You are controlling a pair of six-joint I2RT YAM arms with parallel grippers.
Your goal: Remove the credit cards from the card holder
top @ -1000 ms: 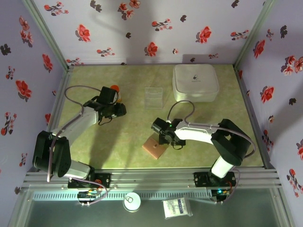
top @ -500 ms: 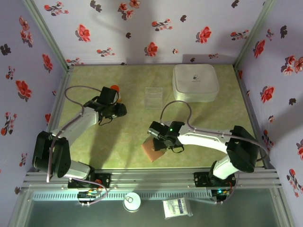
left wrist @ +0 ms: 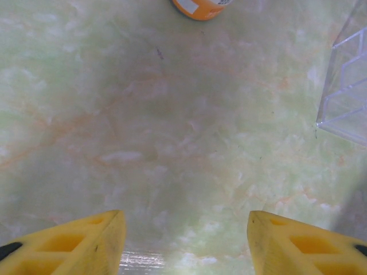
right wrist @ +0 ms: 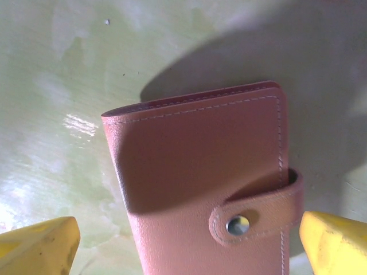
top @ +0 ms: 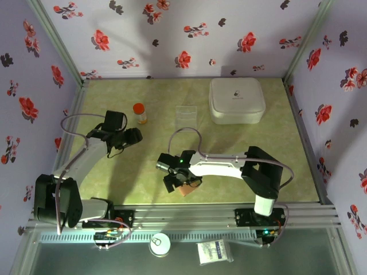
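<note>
Tan holder (right wrist: 200, 189): leather, folded shut, strap snapped down; it lies flat near the front edge of the table (top: 166, 91), about 6 o'clock of its middle.
Cards: judged to be inside the shut holder.
Axis: the long side runs roughly 11 to 5 in the right wrist view, with the strap on the 4 o'clock edge.
Right gripper (right wrist: 186, 246): right over the holder, fingers spread wide to its 9 and 3 o'clock, clamped on nothing.
Nearer arm: the right, plainly.
Left gripper (left wrist: 183, 240): fingers apart and empty above bare table, well apart from the holder, at its 10 o'clock in the top view.
Writing: none on the holder. The bottle (left wrist: 200, 6) label is cut off. The box (top: 237, 100) lid mark is too small to read.
</note>
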